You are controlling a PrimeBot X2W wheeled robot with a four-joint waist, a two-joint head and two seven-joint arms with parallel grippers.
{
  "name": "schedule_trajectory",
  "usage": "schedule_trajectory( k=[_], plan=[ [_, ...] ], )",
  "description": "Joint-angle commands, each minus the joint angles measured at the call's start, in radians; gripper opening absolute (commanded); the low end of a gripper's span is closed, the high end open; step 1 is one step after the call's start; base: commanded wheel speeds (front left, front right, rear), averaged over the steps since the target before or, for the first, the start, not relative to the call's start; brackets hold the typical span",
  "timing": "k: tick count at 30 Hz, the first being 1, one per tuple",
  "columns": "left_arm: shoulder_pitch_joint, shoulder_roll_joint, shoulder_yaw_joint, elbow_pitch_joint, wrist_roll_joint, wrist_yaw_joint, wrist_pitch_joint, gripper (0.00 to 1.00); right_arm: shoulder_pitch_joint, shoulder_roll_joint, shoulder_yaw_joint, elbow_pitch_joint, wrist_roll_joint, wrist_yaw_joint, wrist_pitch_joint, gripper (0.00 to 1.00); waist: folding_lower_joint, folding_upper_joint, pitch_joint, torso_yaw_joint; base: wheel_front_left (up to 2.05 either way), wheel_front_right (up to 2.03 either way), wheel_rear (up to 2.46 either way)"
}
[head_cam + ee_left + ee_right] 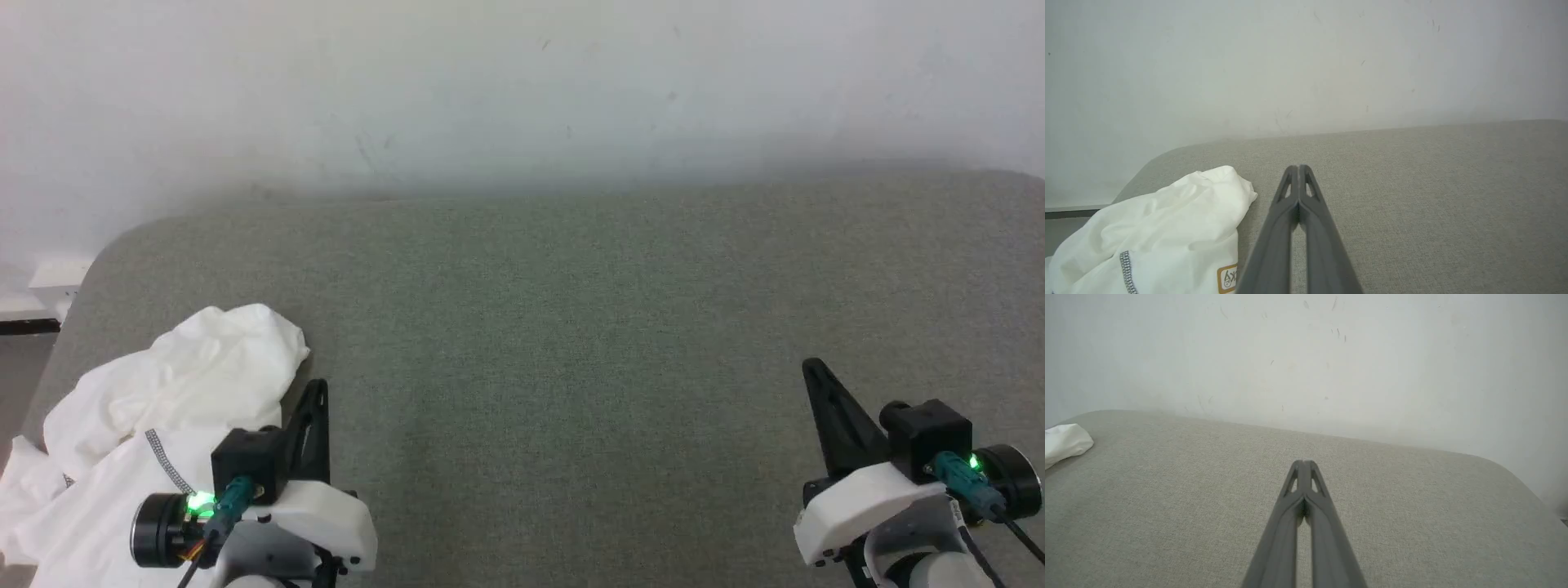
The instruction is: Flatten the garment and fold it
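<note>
**Operator:** Because the grey table (571, 327) served as the work surface, where on it did the garment (163, 408) lie?

**Technician:** At the near left corner, in a crumpled white heap of thin fabric. Judged from that, flattening had not begun.

**Operator:** And the hands?

**Technician:** The left hand (1299, 169) was just beside the heap's right edge, fingers pressed together and gripping nothing. The right hand (1303, 463) was well apart from the heap at the near right, likewise closed on nothing. Both pointed toward the wall, probably a ready posture ahead of a first grasp.

**Operator:** Identifying marks?

**Technician:** Dark zigzag stitching (1126, 271) ran along one hem. A small brownish logo (1227, 278) sat near the left hand's fingers.
</note>
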Motion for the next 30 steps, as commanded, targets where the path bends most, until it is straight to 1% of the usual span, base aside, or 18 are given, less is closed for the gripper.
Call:
schedule_trajectory(
  k=[1, 24, 25, 30],
  plan=[
    [-0.013, -0.003, 0.005, -0.005, 0.006, -0.008, 0.000, 0.00, -0.015, 0.003, -0.002, 0.002, -0.007, -0.001, 0.001, 0.00, 0.0000, 0.0000, 0.000, 0.000, 0.00, 0.00, 0.00],
    [-0.013, -0.003, 0.005, -0.005, 0.006, -0.008, 0.000, 0.00, -0.015, 0.003, -0.002, 0.002, -0.007, -0.001, 0.001, 0.00, 0.0000, 0.0000, 0.000, 0.000, 0.00, 0.00, 0.00],
    [0.000, 0.000, 0.000, 0.000, 0.000, 0.000, 0.000, 1.00, 0.000, 0.000, 0.000, 0.000, 0.000, 0.000, 0.000, 1.00, 0.0000, 0.0000, 0.000, 0.000, 0.00, 0.00, 0.00],
    [0.000, 0.000, -0.005, 0.006, -0.007, -0.001, -0.005, 1.00, 0.003, 0.000, -0.001, 0.001, 0.005, 0.000, -0.004, 1.00, 0.0000, 0.0000, 0.000, 0.000, 0.00, 0.00, 0.00]
  ],
)
